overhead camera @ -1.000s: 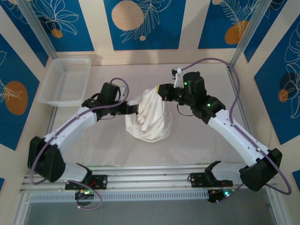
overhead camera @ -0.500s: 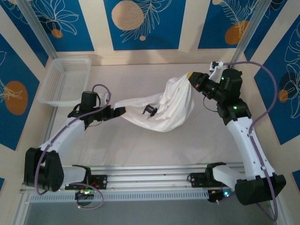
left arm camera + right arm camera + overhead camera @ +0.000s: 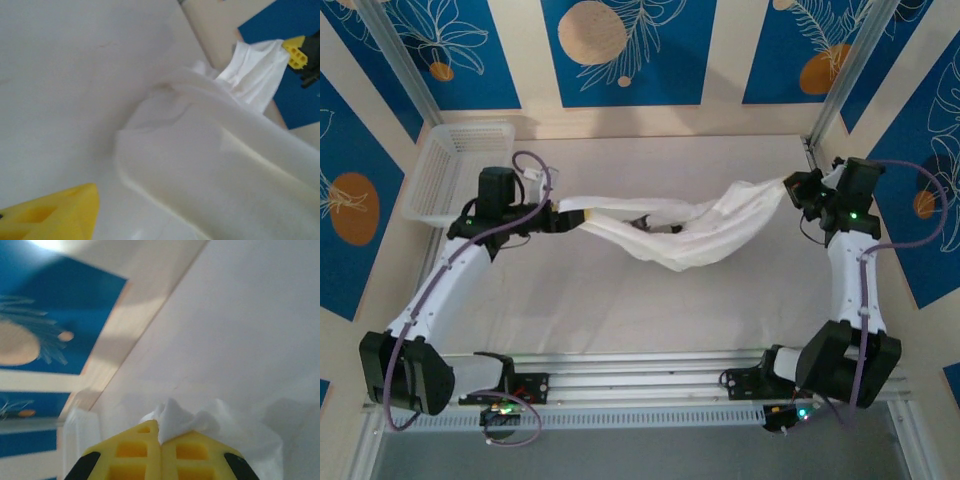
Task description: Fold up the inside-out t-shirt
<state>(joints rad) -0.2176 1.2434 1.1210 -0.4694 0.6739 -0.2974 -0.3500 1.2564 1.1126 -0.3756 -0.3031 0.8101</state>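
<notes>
Stretched wider than half a second ago, the t-shirt (image 3: 690,235) is hanging as a long, sagging band above the middle of the table (image 3: 620,310), where a second ago it was bunched in a tall heap between the arms. Its lowest fold is drooping just right of centre, and the small dark label (image 3: 645,223) is showing between the upper and lower folds of the band. At the right end, the right gripper (image 3: 788,187) is holding a corner of the cloth up near the table's far right edge; in the right wrist view its yellow fingers (image 3: 135,455) are pressing together with a tuft of white fabric pinched between them. At the left end, the cloth is running to the left gripper (image 3: 572,212), which is pointing toward the right. In the left wrist view one yellow finger (image 3: 55,215) is sitting just clear of the cloth while the shirt is sweeping past it toward the far gripper; the other finger is hidden, but the left fingers are wide apart and not clamping the fabric. Beyond the left arm, the basket (image 3: 460,170) is sitting in the table's far left corner, well apart from the shirt.
</notes>
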